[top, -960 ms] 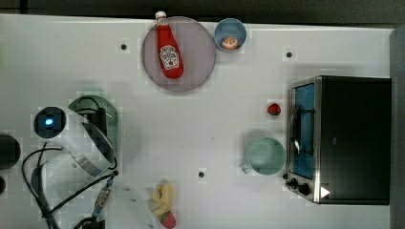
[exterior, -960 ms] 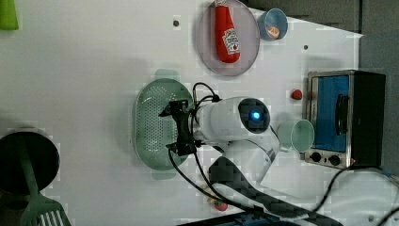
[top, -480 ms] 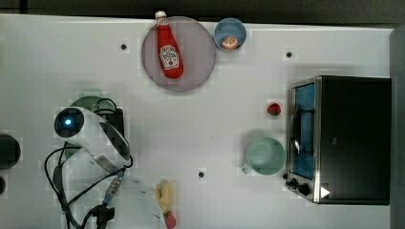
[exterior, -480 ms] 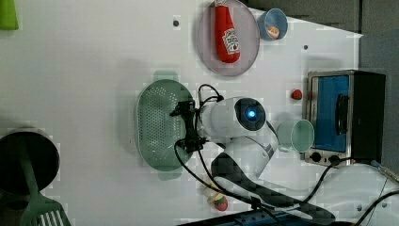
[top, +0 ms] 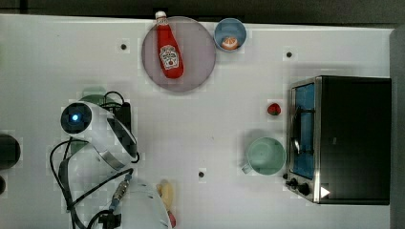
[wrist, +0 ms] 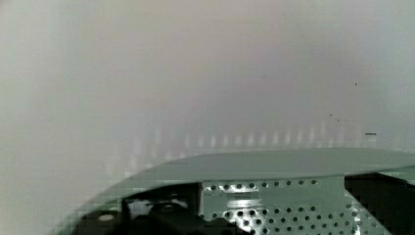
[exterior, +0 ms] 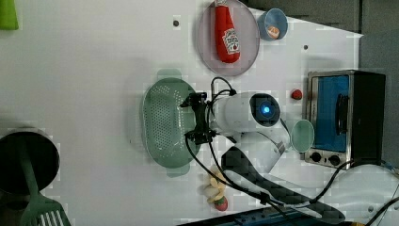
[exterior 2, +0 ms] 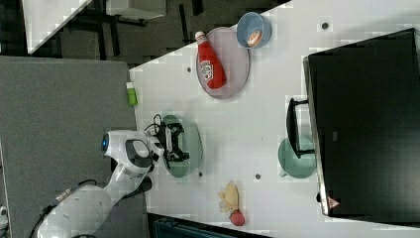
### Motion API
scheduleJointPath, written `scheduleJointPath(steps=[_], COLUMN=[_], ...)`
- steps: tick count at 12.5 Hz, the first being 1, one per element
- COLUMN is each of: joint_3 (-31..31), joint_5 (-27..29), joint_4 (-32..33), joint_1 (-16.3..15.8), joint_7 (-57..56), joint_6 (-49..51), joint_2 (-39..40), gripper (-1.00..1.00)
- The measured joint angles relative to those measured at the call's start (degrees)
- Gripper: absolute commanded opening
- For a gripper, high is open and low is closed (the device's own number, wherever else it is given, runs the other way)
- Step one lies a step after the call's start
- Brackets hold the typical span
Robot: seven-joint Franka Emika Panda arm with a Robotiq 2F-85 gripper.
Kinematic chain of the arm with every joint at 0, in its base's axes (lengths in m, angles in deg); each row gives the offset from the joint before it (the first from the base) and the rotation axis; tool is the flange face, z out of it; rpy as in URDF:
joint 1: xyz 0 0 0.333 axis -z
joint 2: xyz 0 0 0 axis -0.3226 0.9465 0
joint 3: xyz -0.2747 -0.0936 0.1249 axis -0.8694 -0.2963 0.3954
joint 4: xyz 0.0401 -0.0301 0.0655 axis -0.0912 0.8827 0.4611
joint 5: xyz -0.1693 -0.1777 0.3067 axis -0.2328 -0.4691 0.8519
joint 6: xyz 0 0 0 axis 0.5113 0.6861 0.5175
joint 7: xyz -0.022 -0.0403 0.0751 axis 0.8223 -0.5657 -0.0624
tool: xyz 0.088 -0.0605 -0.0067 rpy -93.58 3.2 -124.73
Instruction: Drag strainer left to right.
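On the white table [exterior: 84, 70], toward the left view's left of centre, rests the pale green strainer [exterior: 164, 120], its perforated bowl facing up. Over the strainer's edge nearest the arm hangs the pincer [exterior: 196, 117], its black fingers spread wide apart and gripping nothing; the right view likewise shows the pincer [exterior 2: 173, 141] above the strainer [exterior 2: 190, 141]. From the wrist view, the strainer's rim [wrist: 274, 164] and holed wall lie close below. Farther along the table stand a plate [top: 198, 52] bearing a ketchup bottle [top: 168, 50], a blue bowl [top: 230, 34], a mint mug [top: 265, 155] and a toaster oven [top: 341, 138].
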Motion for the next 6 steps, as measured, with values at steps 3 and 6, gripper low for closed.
scheduleJointPath(steps=[3, 6], joint_3=[-1.09, -2.04], joint_5=[-0.59, -0.38], joint_4=[0.56, 3.8], joint_1=[0.38, 1.59], joint_7=[0.0, -0.17], joint_6=[-0.11, -0.92], joint_2=[-0.53, -1.06], gripper=[1.0, 1.0])
